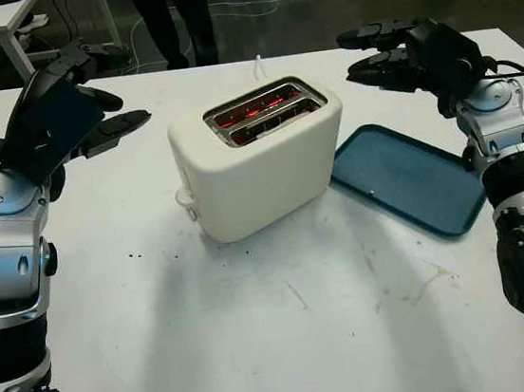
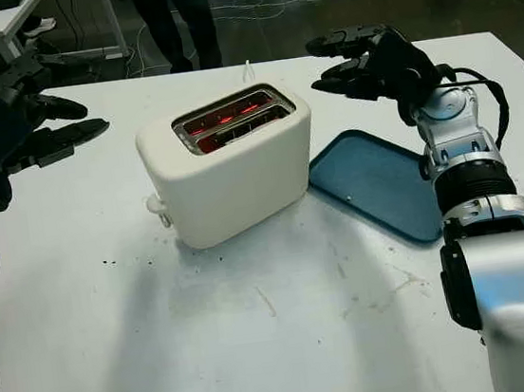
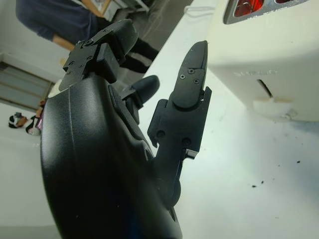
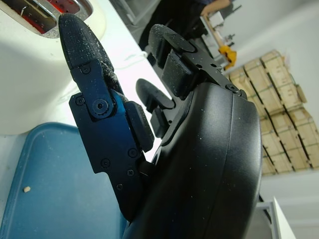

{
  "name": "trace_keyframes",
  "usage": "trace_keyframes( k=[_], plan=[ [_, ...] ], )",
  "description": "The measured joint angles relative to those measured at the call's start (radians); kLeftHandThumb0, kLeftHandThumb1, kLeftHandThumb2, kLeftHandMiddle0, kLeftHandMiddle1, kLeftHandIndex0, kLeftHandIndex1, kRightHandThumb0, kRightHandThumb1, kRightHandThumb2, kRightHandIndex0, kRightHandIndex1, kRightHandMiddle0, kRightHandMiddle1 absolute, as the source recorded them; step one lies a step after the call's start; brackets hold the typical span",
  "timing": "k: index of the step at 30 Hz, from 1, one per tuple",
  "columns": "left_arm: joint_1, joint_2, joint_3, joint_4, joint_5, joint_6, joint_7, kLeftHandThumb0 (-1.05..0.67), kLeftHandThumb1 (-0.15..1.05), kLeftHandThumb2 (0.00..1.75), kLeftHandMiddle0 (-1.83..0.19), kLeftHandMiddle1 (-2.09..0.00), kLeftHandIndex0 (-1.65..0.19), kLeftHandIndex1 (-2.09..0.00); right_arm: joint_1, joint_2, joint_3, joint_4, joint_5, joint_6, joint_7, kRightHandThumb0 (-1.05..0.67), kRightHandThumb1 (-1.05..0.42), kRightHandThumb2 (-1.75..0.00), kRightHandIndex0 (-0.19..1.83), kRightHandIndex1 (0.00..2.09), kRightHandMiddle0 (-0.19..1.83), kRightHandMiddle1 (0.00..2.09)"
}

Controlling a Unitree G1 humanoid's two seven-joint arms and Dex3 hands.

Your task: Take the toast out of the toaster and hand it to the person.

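Left eye view: scene from the head camera.
Toaster [image 1: 257, 158]: one, frame centre; two slots glowing red, long axis running lower left to upper right.
Toast: not discernible in the slots.
Left hand [image 1: 89, 107]: upper left, released, holding nothing.
Right hand [image 1: 388, 51]: upper right, released, somewhat nearer the slots.
Tray [image 1: 408, 178]: one, blue, right of the toaster.
Person [image 1: 173, 16]: top edge.

toaster [image 1: 259, 172] matt cream plastic, slots metal; tray [image 1: 403, 179] probably plastic.
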Motion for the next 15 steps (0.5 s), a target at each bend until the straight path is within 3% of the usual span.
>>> trace_keyframes(
  k=[15],
  plan=[
    [0.0,-0.007,0.009,0.0,0.0,-0.002,0.0,-0.25,0.9,0.08,-0.04,-1.25,-0.16,-0.75,0.0,0.0,-0.001,0.0,0.001,0.0,-0.003,-0.82,-0.85,0.0,0.57,0.44,0.71,0.0]
  ],
)
